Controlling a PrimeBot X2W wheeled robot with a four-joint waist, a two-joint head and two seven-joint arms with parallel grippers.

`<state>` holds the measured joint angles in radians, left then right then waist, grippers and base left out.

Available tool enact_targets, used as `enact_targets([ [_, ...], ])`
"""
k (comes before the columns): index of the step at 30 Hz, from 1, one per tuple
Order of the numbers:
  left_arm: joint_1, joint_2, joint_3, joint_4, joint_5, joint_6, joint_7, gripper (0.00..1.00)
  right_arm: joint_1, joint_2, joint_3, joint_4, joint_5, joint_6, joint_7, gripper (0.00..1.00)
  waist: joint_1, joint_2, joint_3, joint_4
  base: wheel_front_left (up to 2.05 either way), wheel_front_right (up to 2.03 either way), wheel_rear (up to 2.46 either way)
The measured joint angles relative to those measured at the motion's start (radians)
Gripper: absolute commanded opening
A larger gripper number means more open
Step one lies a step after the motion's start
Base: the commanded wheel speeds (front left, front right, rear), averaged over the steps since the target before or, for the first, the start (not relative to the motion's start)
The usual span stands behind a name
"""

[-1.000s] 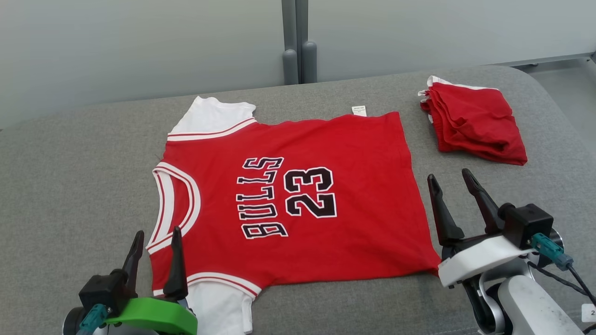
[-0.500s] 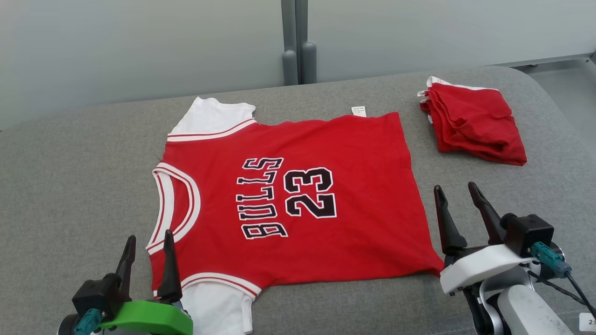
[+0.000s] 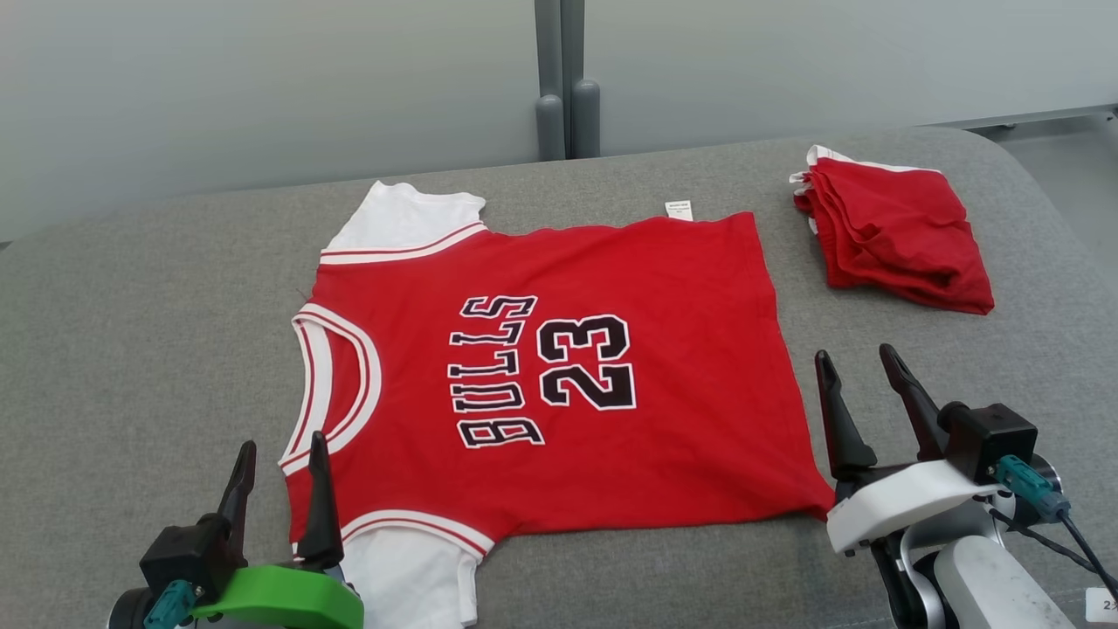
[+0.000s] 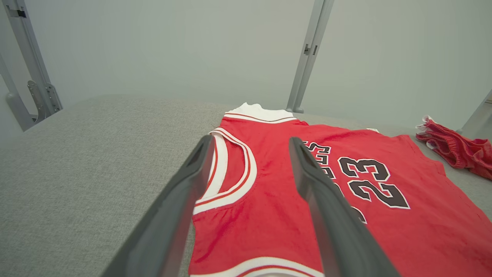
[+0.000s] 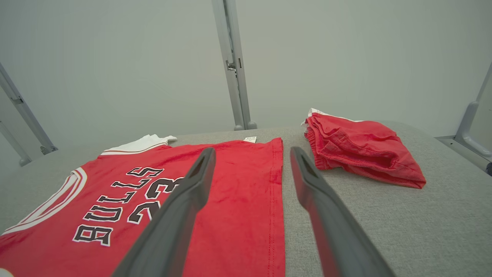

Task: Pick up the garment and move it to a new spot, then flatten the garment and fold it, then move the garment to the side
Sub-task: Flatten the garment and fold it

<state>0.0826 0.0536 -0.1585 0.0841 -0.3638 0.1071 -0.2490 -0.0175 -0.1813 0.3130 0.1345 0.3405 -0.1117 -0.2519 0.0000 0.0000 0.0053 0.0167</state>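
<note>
— Where is the garment?
— The red short-sleeved jersey with white sleeves and black "BULLS 23" lettering (image 3: pixel 699 349) lies spread flat, print up, in the middle of the grey fabric-covered worktop (image 3: pixel 131 349). Its neck points to the robot's left and its hem to the right (a small white label (image 3: pixel 679 210) pokes out at the hem's far corner).
— And the tools?
— The left tool (image 3: pixel 283 441) is released, its two dark fingers spread and gripping nothing. It is at the neck end, by the near white sleeve (image 3: pixel 410 572). In the left wrist view its fingers frame the white-and-red trimmed neckline (image 4: pixel 250 175).
— The other one?
— The right tool (image 3: pixel 855 351) is released too, fingers apart and empty, just beside the hem's near corner, over bare worktop. Whether either tool touches the cloth, I cannot tell.
— Anything else?
— A folded pile of red cloth with white trim (image 3: pixel 895 231) sits at the worktop's far right, apart from the hem. Behind it is a pale grey wall (image 3: pixel 262 87) with a grey upright post (image 3: pixel 559 79).
</note>
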Motion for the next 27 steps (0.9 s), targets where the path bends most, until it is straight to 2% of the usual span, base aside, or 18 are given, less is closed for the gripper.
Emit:
enact_targets([
  [8,0.016,-0.001,-0.001,0.005,0.000,0.000,-0.002,1.00,0.005,0.005,-0.012,0.003,-0.007,0.011,0.000,1.00,0.0000,0.0000,-0.003,0.006,0.00,0.00,0.00],
  [13,0.074,-0.002,-0.031,0.056,-0.024,-0.002,0.010,1.00,0.023,0.001,-0.034,0.008,-0.009,0.013,0.000,1.00,0.0000,0.0000,-0.002,0.017,0.00,0.00,0.00],
  [20,0.135,-0.002,-0.066,0.077,-0.105,-0.059,0.082,1.00,0.035,-0.003,-0.052,0.009,-0.016,0.013,0.000,1.00,0.0000,0.0000,0.009,0.052,0.00,0.00,0.00],
  [25,0.156,0.002,-0.088,0.104,-0.124,-0.097,0.141,1.00,0.034,-0.002,-0.052,0.007,-0.026,0.015,0.000,1.00,0.0000,0.0000,0.021,0.082,0.00,0.00,0.00],
  [27,0.165,0.006,-0.088,0.114,-0.131,-0.108,0.157,1.00,0.031,-0.001,-0.045,0.008,-0.030,0.027,0.000,1.00,0.0000,0.0000,0.027,0.090,0.00,0.00,0.00],
])
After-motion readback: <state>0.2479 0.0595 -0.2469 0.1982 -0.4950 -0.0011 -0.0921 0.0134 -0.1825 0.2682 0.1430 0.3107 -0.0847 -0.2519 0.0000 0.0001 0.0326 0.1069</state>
